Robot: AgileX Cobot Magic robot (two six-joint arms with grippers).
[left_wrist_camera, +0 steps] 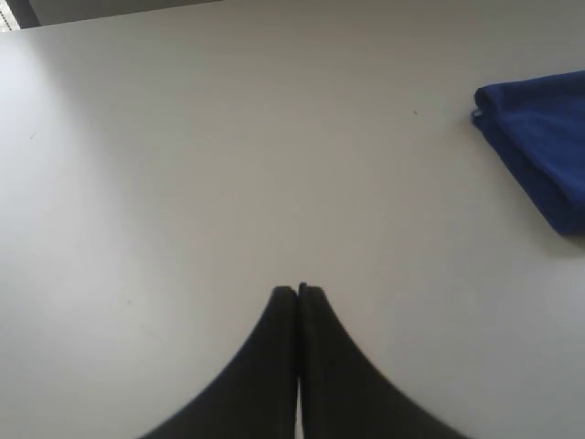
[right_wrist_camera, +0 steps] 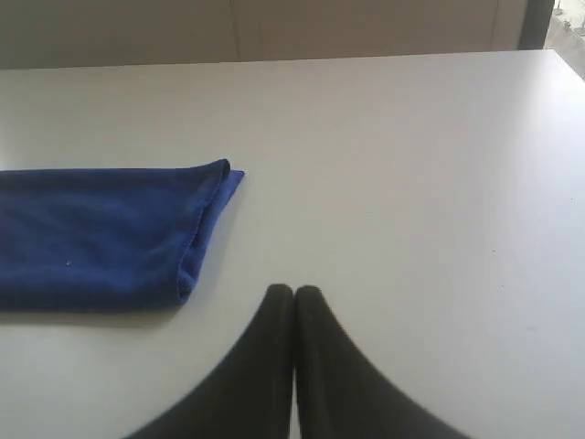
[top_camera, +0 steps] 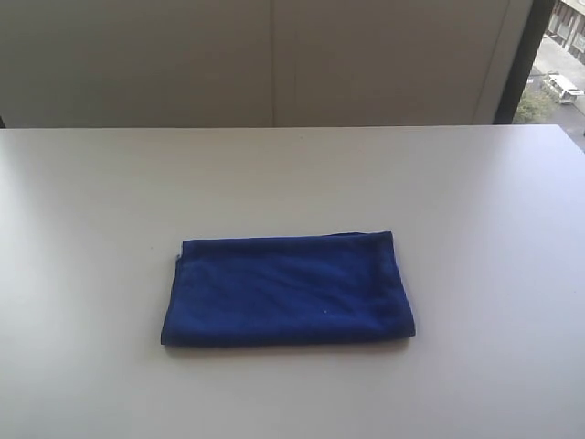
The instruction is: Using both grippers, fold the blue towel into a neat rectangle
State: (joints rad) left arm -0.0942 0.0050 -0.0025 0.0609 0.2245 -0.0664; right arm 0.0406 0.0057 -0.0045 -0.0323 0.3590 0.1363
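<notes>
Nearest: my left gripper (left_wrist_camera: pixel 299 291) has its jaws pressed together, tip against tip, with nothing between them. It hangs over the bare white table (left_wrist_camera: pixel 183 165). My right gripper (right_wrist_camera: pixel 293 291) is the same: jaws flat against each other, holding nothing. Neither gripper shows in the exterior view.

Further out: the blue towel (top_camera: pixel 288 291) lies flat about mid-table, folded into a rough rectangle with its long side across the exterior view. One short end, with stacked layers showing, lies near my right gripper but does not touch it. From my left wrist, only a corner of the towel shows, well apart from the jaws.

Farthest: the table's back edge, then a pale panelled wall (top_camera: pixel 274 55). A dark window frame (top_camera: pixel 521 64) stands at the exterior view's right.
</notes>
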